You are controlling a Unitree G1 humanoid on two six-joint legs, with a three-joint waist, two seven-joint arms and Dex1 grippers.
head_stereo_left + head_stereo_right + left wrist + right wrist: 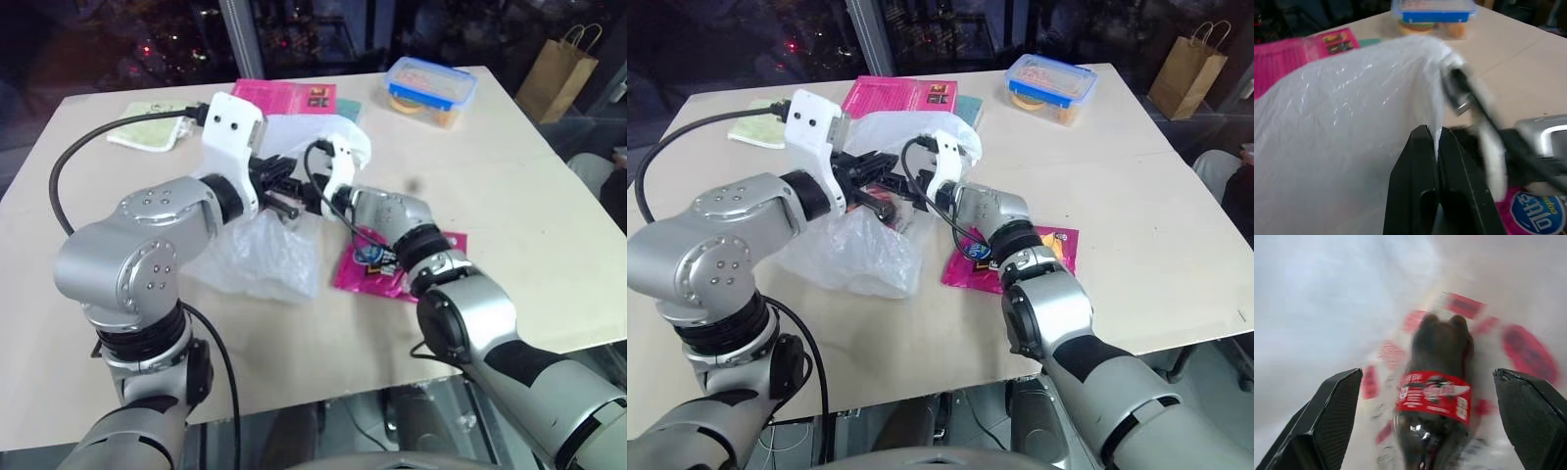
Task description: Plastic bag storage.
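Note:
The plastic bag (pixel 260 257) lies crumpled and translucent white on the middle of the table, its mouth lifted. My left gripper (pixel 1431 131) is shut on the bag's thin upper edge, holding the mouth up. My right gripper (pixel 1426 373) reaches into the bag from the right, jaws wide open. A dark cola bottle (pixel 1432 396) with a red label lies inside the bag between and ahead of those fingers, apart from both of them. A glossy pink chips packet (pixel 377 264) lies flat under my right forearm, outside the bag.
A blue-lidded food box (pixel 431 88) stands at the back right of the table (pixel 509 225). A pink book (pixel 284 98) and a pale green cloth (pixel 147 125) lie at the back. A brown paper bag (pixel 558 73) stands beyond the right edge.

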